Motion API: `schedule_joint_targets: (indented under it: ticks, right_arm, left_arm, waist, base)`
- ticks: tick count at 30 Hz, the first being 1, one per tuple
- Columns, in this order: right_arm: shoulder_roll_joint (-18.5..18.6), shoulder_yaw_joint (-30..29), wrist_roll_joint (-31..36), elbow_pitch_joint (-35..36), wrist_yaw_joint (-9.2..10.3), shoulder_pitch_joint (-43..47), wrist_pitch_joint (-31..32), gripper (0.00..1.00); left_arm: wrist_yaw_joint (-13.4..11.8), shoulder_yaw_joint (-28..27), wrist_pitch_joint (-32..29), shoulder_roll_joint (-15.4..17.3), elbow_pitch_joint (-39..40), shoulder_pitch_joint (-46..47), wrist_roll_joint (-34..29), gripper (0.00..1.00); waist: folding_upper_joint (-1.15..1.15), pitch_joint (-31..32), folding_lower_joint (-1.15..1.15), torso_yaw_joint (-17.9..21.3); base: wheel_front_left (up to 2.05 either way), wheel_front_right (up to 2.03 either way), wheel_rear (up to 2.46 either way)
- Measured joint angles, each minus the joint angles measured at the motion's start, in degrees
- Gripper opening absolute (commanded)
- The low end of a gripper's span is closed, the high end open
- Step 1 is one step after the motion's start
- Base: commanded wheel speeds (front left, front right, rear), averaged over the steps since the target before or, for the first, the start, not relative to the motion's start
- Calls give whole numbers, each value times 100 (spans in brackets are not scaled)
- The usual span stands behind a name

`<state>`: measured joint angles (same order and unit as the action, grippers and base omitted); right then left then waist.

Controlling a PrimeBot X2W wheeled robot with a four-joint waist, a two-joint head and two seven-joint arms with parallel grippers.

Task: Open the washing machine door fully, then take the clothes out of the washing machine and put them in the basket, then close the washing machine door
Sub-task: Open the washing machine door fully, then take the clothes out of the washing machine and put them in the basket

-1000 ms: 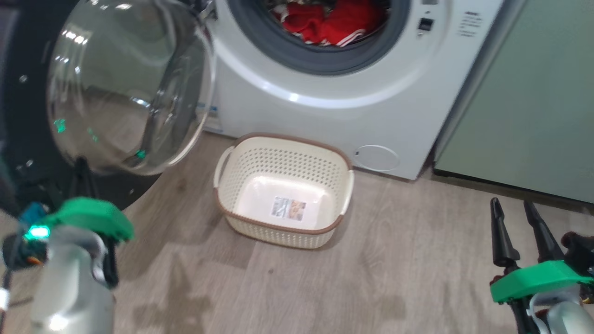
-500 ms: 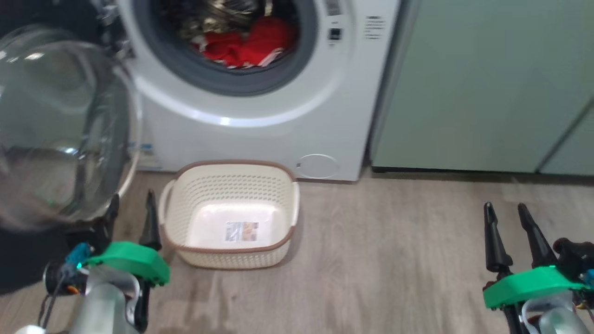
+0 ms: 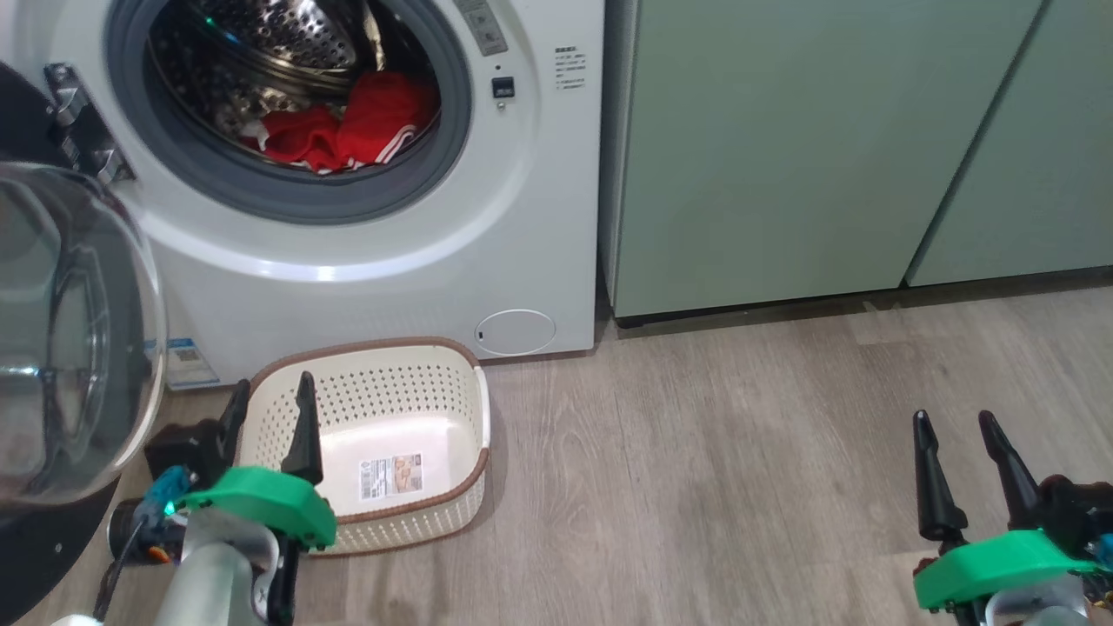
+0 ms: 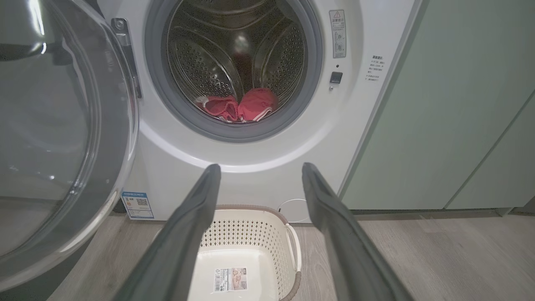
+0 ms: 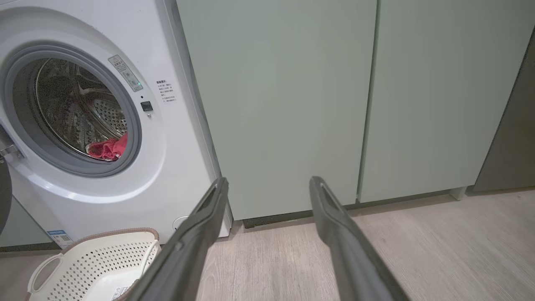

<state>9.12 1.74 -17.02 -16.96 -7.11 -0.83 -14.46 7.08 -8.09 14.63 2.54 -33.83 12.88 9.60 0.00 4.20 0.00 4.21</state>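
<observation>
The white washing machine [image 3: 365, 252] stands with its round door [image 3: 61, 348] swung out to the left, the domed glass facing me. Red clothes [image 3: 348, 122] with white stripes lie at the bottom of the steel drum; the same clothes [image 4: 238, 108] show in the left wrist view. An empty cream basket [image 3: 448, 452] sits on the floor below the opening. My left gripper [image 3: 269, 404] hangs open over the basket's left rim, nothing between its fingers [image 4: 188, 234]. My right gripper [image 3: 956, 452] is open and empty, low at the right, far from the machine.
Pale green cabinets [image 3: 826, 148] run along the wall right of the machine. A small round flap [image 3: 516, 332] and a blue label [image 3: 187, 361] mark the machine's lower front. Grey wood floor [image 3: 696, 487] spreads between the basket and my right gripper.
The camera has swung right, so machine, basket and door sit further left in view. My left gripper, shut a second ago near the door, now stands open beside the basket.
</observation>
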Motion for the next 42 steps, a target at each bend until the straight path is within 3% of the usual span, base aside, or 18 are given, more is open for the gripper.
schedule_joint_targets:
  ticks: [34,42]
  right_arm:
    - [-11,-15,40,36,0,-3,0,100]
    - [-32,3,40,-1,0,-2,0,100]
  left_arm:
    - [4,-2,0,-19,-54,-86,111,100]
    - [31,132,0,-34,-66,-85,162,100]
  waist:
    - [0,-95,0,-205]
    - [0,-130,0,-242]
  base:
    - [0,0,0]
    - [101,-101,0]
